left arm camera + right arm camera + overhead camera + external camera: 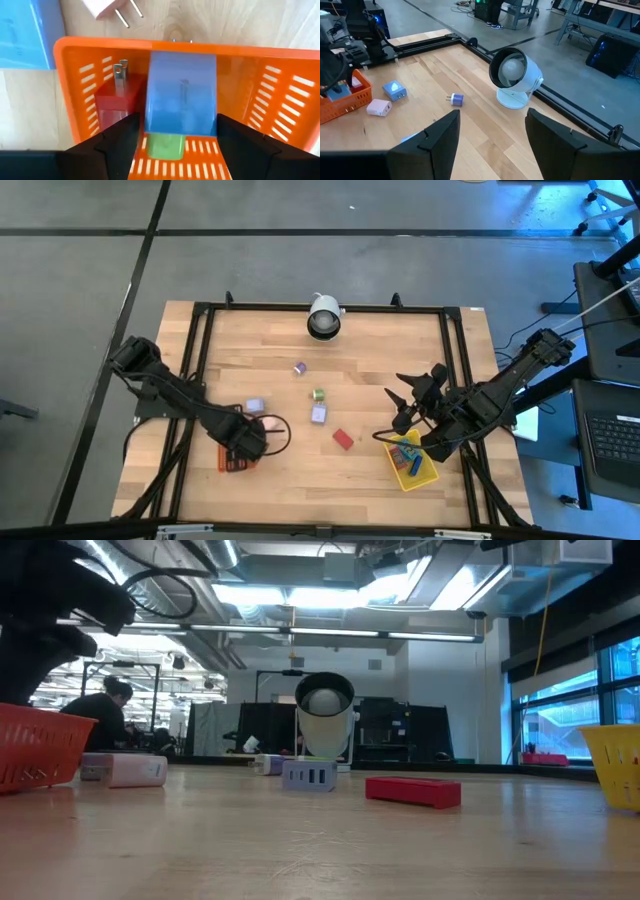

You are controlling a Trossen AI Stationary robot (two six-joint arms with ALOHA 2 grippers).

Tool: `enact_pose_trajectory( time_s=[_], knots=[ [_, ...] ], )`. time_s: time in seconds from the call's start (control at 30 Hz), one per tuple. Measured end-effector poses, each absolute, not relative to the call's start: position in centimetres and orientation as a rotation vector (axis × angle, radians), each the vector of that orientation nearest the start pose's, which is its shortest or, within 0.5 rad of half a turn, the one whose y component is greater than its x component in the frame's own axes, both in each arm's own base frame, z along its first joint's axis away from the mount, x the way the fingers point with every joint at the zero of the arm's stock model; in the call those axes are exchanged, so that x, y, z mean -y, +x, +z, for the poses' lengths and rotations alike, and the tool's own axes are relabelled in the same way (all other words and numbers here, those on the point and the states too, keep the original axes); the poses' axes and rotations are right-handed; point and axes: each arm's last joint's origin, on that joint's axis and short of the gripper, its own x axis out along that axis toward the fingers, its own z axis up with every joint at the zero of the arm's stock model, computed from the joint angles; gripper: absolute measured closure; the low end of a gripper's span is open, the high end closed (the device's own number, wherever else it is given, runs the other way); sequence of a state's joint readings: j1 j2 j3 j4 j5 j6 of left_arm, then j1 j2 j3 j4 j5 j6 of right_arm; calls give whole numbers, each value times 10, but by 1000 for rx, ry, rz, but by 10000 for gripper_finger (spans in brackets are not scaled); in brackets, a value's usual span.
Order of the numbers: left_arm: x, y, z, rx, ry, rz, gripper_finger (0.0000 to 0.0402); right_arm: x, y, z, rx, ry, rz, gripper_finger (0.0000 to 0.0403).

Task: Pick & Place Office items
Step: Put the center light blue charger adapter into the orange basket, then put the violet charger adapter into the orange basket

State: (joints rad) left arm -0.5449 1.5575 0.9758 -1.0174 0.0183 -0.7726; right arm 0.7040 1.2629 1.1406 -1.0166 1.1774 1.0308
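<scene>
a blue block is held clamped between the fingers of the left gripper just over the orange tray, so release into it is judged next, while the right gripper, jaws apart, waits above the yellow tray.

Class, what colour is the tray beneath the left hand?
Orange, with slotted walls. It shows best in the left wrist view, under the left hand.

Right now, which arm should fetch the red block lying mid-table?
Probably the right. The right gripper hangs open and empty near the red block. The left gripper is over the orange tray, holding a blue piece.
</scene>
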Motion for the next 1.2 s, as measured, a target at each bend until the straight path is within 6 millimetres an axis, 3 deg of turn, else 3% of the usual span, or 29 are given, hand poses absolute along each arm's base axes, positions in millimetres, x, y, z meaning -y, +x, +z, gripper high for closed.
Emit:
enact_pose_trajectory(
  time_s=[0.27, 0.43, 0.53, 0.73, 0.97, 1.2],
  knots=[
    [122, 227, 214, -1582, -139, 173, 148, -124, 188, 313, -385, 30, -662, 179],
    [104, 241, 234, -1459, 42, 284, 147, -125, 188, 313, -390, 14, -658, 179],
    [79, 253, 240, -1278, 158, 549, 146, -125, 188, 313, -391, 8, -657, 179],
    [10, 276, 240, -1210, -17, 737, 147, -125, 189, 314, -378, -11, -660, 179],
    [-50, 292, 241, -1167, -290, 515, 157, -125, 189, 314, -381, -25, -656, 179],
    [-105, 285, 254, -1111, -482, 385, 161, -125, 189, 314, -381, -27, -655, 179]
  ],
)
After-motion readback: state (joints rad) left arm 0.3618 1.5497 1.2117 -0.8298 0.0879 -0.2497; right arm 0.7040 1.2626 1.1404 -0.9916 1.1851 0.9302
